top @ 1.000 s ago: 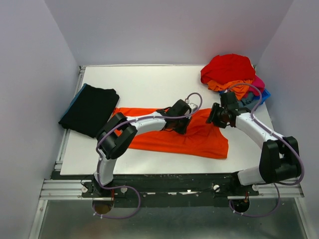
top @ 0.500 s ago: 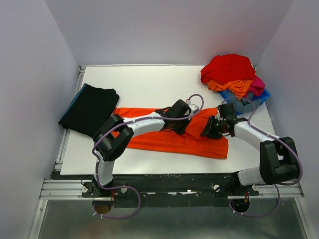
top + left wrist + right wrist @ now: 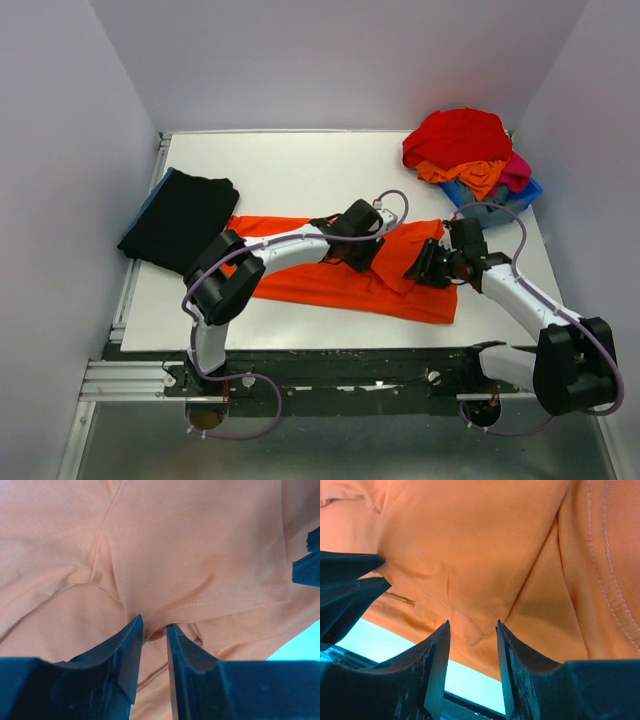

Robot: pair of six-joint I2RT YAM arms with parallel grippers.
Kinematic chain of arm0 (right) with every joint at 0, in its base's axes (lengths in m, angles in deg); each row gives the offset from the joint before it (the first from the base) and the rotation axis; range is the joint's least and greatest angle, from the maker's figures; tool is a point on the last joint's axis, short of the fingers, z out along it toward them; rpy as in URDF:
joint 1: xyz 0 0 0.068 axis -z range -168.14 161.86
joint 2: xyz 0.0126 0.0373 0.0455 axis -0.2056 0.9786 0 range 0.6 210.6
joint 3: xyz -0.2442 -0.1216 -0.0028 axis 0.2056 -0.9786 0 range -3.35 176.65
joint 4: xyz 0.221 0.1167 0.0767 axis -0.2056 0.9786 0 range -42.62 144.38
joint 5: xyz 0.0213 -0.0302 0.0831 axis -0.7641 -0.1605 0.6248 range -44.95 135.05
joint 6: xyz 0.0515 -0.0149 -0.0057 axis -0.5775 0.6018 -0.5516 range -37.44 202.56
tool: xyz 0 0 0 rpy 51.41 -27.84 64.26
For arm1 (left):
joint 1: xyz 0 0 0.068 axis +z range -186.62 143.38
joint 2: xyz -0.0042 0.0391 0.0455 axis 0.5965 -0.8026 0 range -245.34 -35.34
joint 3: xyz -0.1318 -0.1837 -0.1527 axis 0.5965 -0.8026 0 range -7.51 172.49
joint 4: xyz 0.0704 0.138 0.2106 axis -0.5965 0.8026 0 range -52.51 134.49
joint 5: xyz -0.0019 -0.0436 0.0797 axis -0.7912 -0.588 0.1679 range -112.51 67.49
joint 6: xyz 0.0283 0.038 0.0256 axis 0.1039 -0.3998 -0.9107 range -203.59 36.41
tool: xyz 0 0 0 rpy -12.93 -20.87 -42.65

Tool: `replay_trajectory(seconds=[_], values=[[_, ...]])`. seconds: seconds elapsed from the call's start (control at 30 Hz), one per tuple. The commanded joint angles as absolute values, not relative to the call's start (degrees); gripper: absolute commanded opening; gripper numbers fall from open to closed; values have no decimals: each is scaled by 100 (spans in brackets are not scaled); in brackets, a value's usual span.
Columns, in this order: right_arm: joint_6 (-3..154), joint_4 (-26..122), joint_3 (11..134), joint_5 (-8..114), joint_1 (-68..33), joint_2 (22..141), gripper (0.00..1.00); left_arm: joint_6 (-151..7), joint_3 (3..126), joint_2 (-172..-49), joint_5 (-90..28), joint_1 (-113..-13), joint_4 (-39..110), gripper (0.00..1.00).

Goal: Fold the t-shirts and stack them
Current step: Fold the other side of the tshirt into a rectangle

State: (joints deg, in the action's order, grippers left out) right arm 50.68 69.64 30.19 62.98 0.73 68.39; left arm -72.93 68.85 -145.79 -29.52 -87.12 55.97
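Note:
An orange t-shirt (image 3: 320, 285) lies spread across the middle of the white table (image 3: 300, 175). My left gripper (image 3: 352, 252) is over the shirt's middle and opening around a pinch of its fabric; in the left wrist view (image 3: 154, 627) the cloth (image 3: 190, 555) is bunched between the slightly open jaws. My right gripper (image 3: 421, 270) is at the shirt's right part; in the right wrist view (image 3: 472, 626) its jaws stand apart around a hemmed corner of the orange cloth (image 3: 480, 555), not clamping it.
A folded black t-shirt (image 3: 180, 220) lies at the table's left edge. A pile of red, orange and pink shirts (image 3: 460, 140) sits at the back right over a blue bin (image 3: 527, 194). White walls enclose the table.
My right gripper has moved toward me from beside the pile onto the shirt's right part. The shirt's right side has bunched and shifted. The left gripper has hardly moved.

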Motion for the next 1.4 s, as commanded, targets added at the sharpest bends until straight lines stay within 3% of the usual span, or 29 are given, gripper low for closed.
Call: replay_trajectory(seconds=[0.0,0.37,0.57,0.7,0.8,0.87,0.97,1.37], values=[[4899,7015,2979,6236,70,6757,51,-7146,6720,-14064,-2779,-8733,5481,45],[4582,6505,2530,6614,26,6941,54,-5811,5394,-12615,-2647,-7513,4637,65],[4416,6180,2425,6799,-35,7179,53,-4783,4506,-11569,-1286,-6678,4654,68],[4328,6013,2398,6904,-97,7337,51,-4177,4005,-10944,-1047,-5957,4567,66],[4283,5977,2398,6992,-106,7294,40,-3658,3654,-10479,-784,-5588,4505,63],[4301,6143,2468,6896,-106,7136,21,-3403,3460,-10285,-626,-5403,4408,61],[4362,6600,2757,6677,-106,6899,2,-3059,3363,-10196,-432,-5113,4522,57],[4477,7805,3295,6307,-97,5800,1,-2725,3732,-11215,-722,-4339,4936,55]])
